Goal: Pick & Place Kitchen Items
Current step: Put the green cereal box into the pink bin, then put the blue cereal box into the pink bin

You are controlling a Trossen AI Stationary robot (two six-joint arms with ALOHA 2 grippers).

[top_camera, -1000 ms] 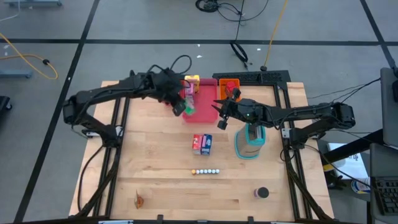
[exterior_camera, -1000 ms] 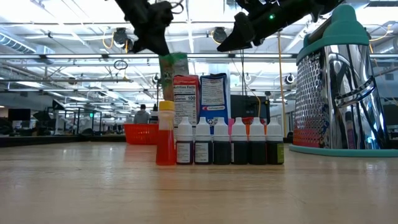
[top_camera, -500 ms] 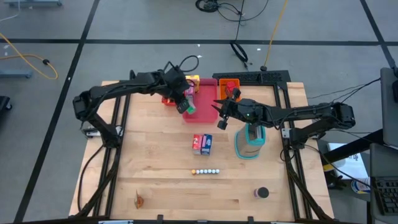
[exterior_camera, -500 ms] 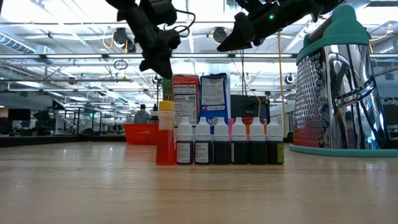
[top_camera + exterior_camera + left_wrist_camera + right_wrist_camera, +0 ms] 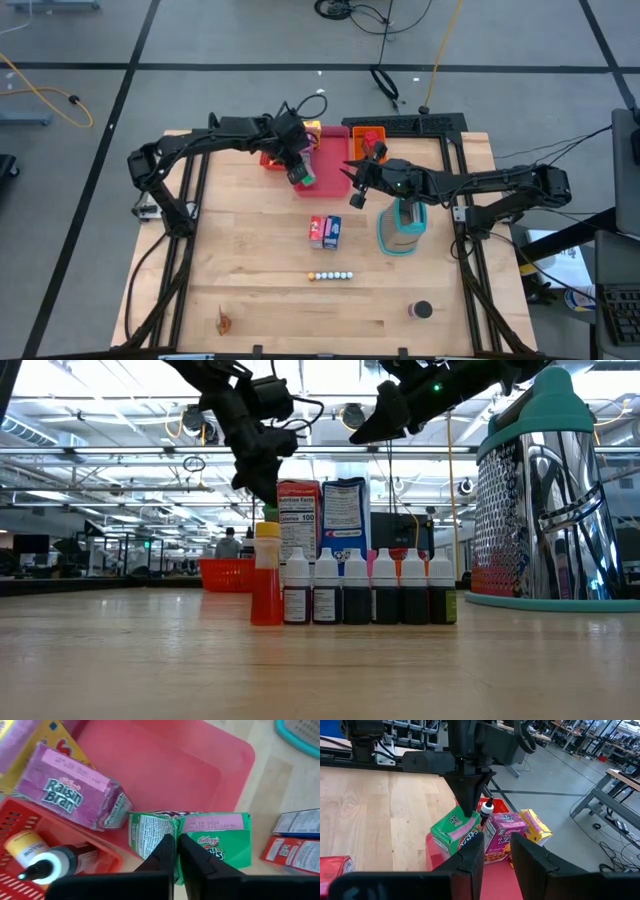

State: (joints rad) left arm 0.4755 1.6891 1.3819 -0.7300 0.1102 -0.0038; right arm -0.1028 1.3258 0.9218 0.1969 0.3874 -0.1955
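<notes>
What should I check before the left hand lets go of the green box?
1. Grip: ok. The left hand is pinched shut on the top edge of the green box.
2. Box over the pink tray: ok. It hangs over the tray's left part.
3. Box touching the tray floor: cannot tell.
4. Box level: not ok. It is tilted in the right wrist view.
5. Landing room: ok. The tray floor is bare beside the purple box.
6. Right hand out of the way: ok. It is open and empty, at the tray's right edge.
</notes>
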